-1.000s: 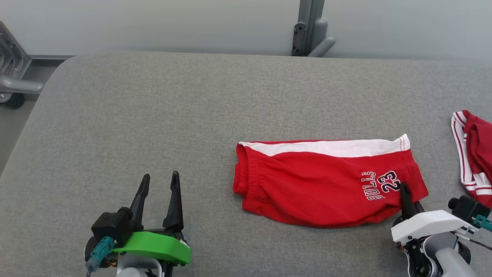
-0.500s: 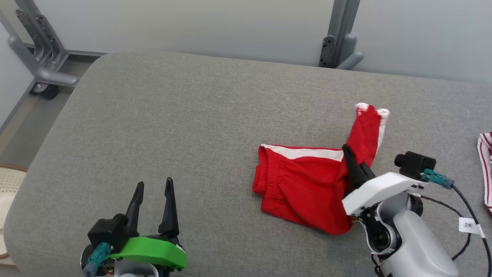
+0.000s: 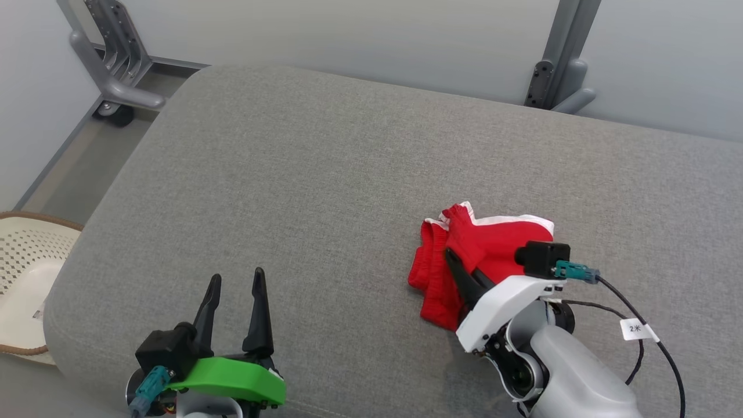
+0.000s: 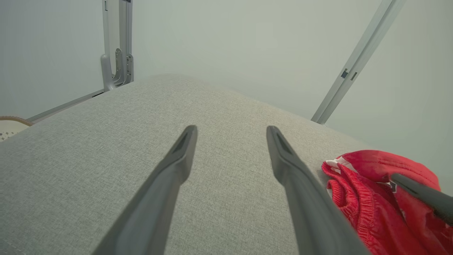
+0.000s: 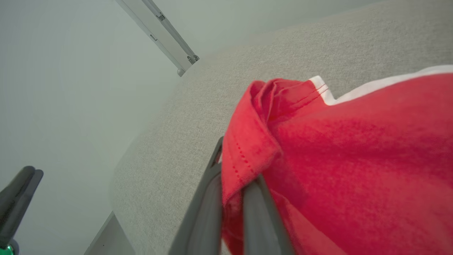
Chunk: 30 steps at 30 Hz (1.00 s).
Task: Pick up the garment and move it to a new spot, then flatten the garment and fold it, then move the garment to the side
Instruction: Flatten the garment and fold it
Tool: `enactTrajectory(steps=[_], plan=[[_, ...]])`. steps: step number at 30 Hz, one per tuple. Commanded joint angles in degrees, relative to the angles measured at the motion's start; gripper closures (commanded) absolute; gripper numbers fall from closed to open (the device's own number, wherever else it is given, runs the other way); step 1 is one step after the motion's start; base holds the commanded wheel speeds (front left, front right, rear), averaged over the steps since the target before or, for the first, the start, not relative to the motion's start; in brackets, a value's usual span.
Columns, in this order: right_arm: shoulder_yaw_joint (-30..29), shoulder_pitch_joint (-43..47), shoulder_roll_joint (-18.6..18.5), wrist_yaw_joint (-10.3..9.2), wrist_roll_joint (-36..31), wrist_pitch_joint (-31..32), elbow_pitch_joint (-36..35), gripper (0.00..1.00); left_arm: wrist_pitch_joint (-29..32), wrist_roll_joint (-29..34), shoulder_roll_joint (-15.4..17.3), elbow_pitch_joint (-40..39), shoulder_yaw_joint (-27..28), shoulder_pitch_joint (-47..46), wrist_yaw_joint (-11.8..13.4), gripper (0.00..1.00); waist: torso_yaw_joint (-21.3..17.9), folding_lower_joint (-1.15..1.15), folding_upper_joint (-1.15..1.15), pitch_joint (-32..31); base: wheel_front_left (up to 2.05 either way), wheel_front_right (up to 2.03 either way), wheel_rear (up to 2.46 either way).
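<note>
Red shorts (image 3: 499, 241), soft, floppy: my right fingers (image 3: 461, 276) pinch the hem (image 5: 244, 156) tight. Left fingers (image 3: 258, 313) wide, empty; I'd take the waistband (image 3: 422, 273).

Desk (image 3: 325, 174): grey woven fabric top, padded, with rounded corners and soft rolled edges. One item in view lies on it: a red garment (image 3: 493, 244) with white trim, being folded over. It sits right of centre, closer to the near edge than the far edge. Gathered elastic waistband faces the left edge. Upper folds are raised off the surface.
</note>
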Motion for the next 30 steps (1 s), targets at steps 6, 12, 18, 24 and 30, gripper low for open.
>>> enactTrajectory(steps=[6,12,18,24,30], plan=[[5.6,-3.4,-0.2,0.01,-0.9,-2.1,5.7,1.00,-0.1,1.0,-0.4,0.0,0.5,0.0,-0.5,0.00,0.7,0.00,0.00,0.2,0.00,0.00,0.00],[8.1,-4.3,-0.2,0.01,-3.6,-3.2,9.2,1.00,-0.2,1.3,-0.6,-0.3,1.1,0.6,-0.5,0.00,0.4,0.00,0.00,0.1,0.00,0.00,0.00],[10.2,-4.0,-0.2,0.01,-7.4,-5.6,10.0,0.00,-0.2,1.4,-0.8,-0.2,1.4,1.0,-0.8,0.00,-0.5,0.00,0.00,0.0,0.00,0.00,0.00],[13.0,-0.6,-0.2,0.01,-7.5,-6.2,5.0,0.00,-0.2,1.6,-0.9,0.0,1.5,1.4,-1.0,0.00,-1.7,0.00,0.00,-0.5,0.00,0.00,0.00],[8.9,1.6,-0.2,0.01,-9.7,-7.7,2.0,0.00,-0.2,1.9,-0.8,0.0,1.4,1.7,-1.0,0.00,-2.8,0.00,0.00,-0.9,0.00,0.00,0.00]])
